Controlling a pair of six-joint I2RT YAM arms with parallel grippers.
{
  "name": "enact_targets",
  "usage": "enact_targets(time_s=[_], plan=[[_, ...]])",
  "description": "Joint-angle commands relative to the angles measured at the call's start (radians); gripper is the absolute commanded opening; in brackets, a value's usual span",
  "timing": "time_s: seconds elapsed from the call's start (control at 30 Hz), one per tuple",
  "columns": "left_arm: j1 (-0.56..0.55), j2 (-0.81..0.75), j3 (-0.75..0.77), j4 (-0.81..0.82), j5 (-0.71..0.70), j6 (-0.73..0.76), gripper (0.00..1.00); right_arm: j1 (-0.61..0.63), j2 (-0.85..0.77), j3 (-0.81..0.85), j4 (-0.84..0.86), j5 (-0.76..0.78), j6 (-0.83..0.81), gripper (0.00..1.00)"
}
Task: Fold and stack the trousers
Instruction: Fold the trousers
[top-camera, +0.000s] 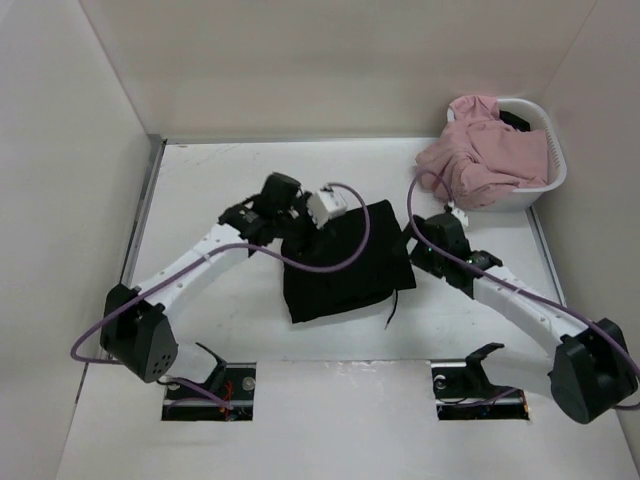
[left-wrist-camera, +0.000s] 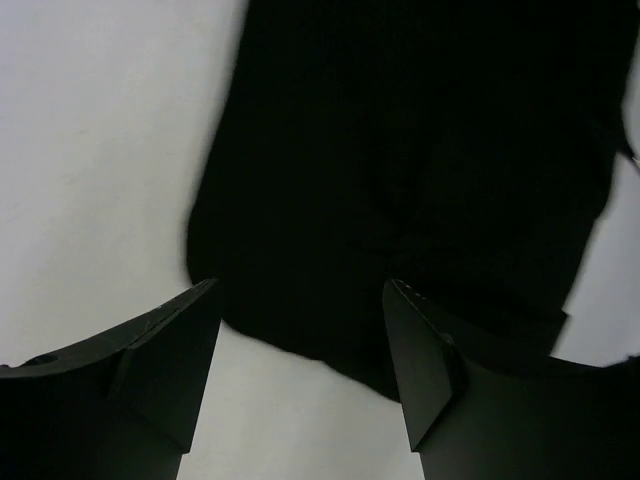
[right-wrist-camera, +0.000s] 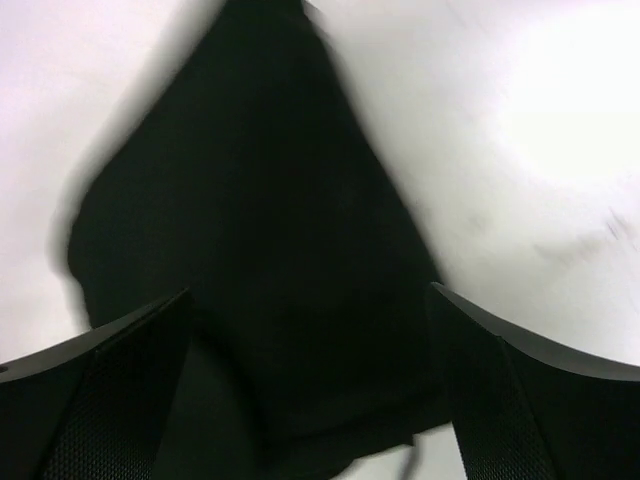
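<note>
Trousers (top-camera: 345, 262) lie as a folded black block in the middle of the surface (top-camera: 220, 300). My left tool (left-wrist-camera: 300, 290) hangs over its far-left corner and my right tool (right-wrist-camera: 310, 292) at its right edge; both have fingers apart and hold nothing. I judge the folding almost finished. The next move needs a low grip under one edge. The left and near sides are free; the basket (top-camera: 548, 186) stands far right.

My left arm (top-camera: 200, 255) reaches toward 1 o'clock | my left gripper (left-wrist-camera: 300, 290) fingers apart | my right arm (top-camera: 520, 295) reaches toward 10 o'clock | my right gripper (right-wrist-camera: 310, 292) spread wide
</note>
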Motion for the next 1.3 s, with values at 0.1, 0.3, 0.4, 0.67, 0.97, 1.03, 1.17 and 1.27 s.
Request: enact_targets(time_s=[0.1,0.3,0.4,0.67,0.97,1.03,1.17,1.27], plan=[[-0.144,0.079,-0.222,-0.006,-0.025,0.070,0.62,-0.031,0.048,-0.183,0.171,-0.187,0.123,0.99],[-0.098,0.121,-0.306,0.183,-0.221,0.116,0.62,0.003,0.022,-0.304,0.223,-0.182,0.251,0.40],[-0.052,0.147,-0.300,0.266,-0.279,0.145,0.62,0.017,-0.017,-0.357,0.240,-0.175,0.309,0.17],[0.039,0.162,-0.223,0.245,-0.237,0.161,0.63,-0.061,0.017,-0.346,0.294,-0.198,0.250,0.16],[0.046,0.058,-0.245,0.172,-0.206,0.136,0.65,-0.144,0.127,-0.196,0.249,-0.290,0.079,0.29],[0.063,0.041,-0.243,0.168,-0.211,0.133,0.65,-0.147,0.138,-0.180,0.231,-0.336,0.064,0.39],[0.121,-0.038,-0.184,0.140,-0.214,0.118,0.65,-0.147,0.004,-0.164,0.089,-0.348,0.021,1.00],[0.197,-0.101,-0.081,0.119,-0.220,0.081,0.66,-0.192,-0.200,-0.098,-0.112,-0.272,-0.068,1.00]])
